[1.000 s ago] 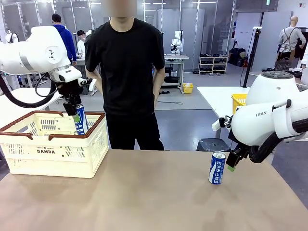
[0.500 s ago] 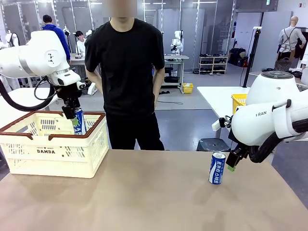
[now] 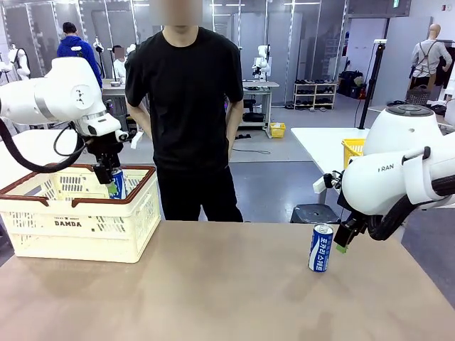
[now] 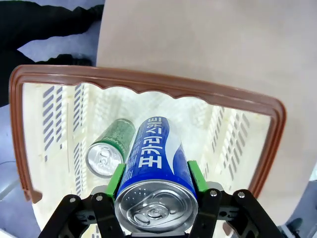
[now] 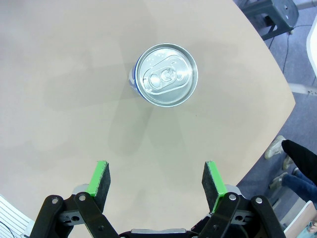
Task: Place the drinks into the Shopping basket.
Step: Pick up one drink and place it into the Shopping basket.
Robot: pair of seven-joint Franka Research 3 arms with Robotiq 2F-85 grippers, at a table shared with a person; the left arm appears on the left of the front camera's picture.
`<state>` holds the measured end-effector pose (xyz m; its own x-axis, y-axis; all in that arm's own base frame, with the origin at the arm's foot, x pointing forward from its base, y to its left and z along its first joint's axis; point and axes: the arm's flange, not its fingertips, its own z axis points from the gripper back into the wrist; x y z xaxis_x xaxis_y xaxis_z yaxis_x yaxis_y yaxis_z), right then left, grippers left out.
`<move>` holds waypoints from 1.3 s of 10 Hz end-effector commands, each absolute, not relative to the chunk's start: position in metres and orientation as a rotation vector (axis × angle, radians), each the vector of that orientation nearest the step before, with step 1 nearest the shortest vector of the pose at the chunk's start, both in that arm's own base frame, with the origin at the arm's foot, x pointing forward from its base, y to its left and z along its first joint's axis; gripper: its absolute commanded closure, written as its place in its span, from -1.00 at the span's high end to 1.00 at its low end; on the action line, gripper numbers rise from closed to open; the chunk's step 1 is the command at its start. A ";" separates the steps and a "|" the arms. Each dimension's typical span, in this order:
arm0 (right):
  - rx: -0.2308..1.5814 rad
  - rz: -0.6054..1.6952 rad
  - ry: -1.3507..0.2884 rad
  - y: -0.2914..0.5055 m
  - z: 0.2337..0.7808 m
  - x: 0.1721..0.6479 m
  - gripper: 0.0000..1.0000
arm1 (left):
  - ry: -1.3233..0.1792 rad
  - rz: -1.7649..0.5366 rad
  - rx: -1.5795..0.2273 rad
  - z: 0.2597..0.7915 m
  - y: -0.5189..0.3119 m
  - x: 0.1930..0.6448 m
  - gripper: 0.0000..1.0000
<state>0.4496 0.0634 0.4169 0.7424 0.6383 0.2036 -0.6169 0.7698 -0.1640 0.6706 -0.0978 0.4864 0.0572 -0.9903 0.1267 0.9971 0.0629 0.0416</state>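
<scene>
The left hand [image 4: 156, 179] is clamped on a blue and white can [image 4: 156, 144] with white Korean lettering, at the mouth of the cream basket [image 4: 148, 85] marked "DAMDA", where a green can [image 4: 113, 144] lies. The right hand [image 5: 157, 179] gapes wide and empty near another blue can [image 5: 166, 74], upright on the tabletop [image 5: 69, 99].

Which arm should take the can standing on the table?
Right. The right gripper hangs open beside the table can; the left gripper is shut on a second can over the basket.
</scene>
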 end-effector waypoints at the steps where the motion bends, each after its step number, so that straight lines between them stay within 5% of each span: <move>1: -0.087 0.687 -0.255 0.063 0.417 0.449 0.87 | -0.126 -1.543 -0.035 0.478 -0.089 0.681 0.17; 13: -0.087 0.687 -0.255 0.063 0.417 0.449 0.87 | -0.057 -1.670 -0.089 0.375 -0.072 0.691 0.17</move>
